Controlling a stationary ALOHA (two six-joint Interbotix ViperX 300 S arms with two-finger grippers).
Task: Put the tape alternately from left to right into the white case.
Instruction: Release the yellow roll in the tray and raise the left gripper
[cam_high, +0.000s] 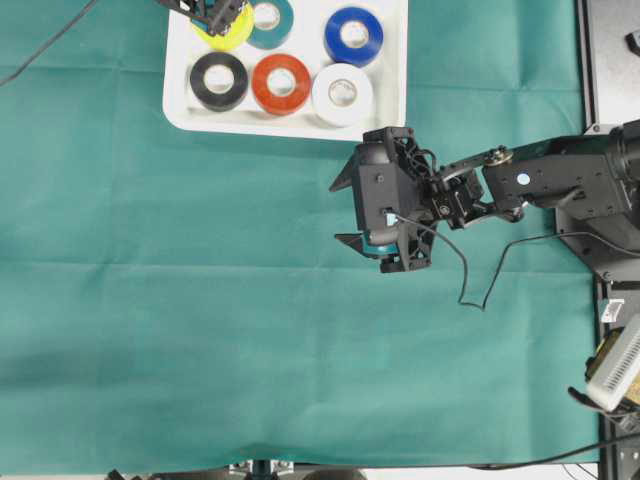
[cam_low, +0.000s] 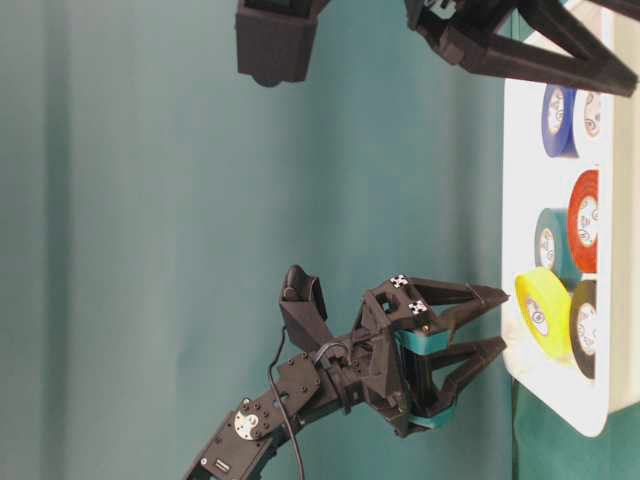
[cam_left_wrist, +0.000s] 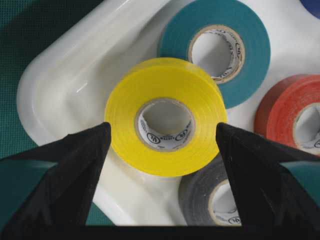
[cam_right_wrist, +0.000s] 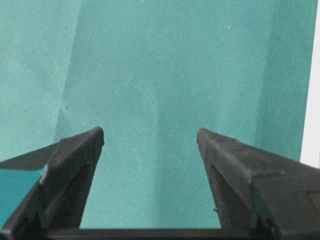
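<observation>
The green cloth (cam_high: 250, 330) covers the whole table, and the right arm (cam_high: 560, 180) reaches in over it from the side. Its pincer, the right gripper (cam_right_wrist: 150, 137), hangs above bare cloth with its jaws spread wide and nothing between them; the edge of the white case (cam_high: 180, 110) lies well off to one side of it.

The case holds all six rolls of tape. The left gripper (cam_left_wrist: 162, 132) sits over the case's corner, jaws parted — the yellow roll (cam_left_wrist: 165, 125) lies beyond the two fingertips, so the fingers are not clamped on it. The yellow roll is tilted, leaning partly on the black roll (cam_left_wrist: 210, 200), which lies just below it and toward the right finger (cam_left_wrist: 260, 175). Beyond the yellow roll, farther from the gripper, lies the teal roll (cam_left_wrist: 220, 50), flat on the case floor. To the right finger's side — past the black roll — is the orange-red roll (cam_left_wrist: 290, 115).

In the overhead view the white roll (cam_high: 342, 94) and blue roll (cam_high: 353, 36) lie at the far end of the case from the left gripper, nearer the right gripper.
</observation>
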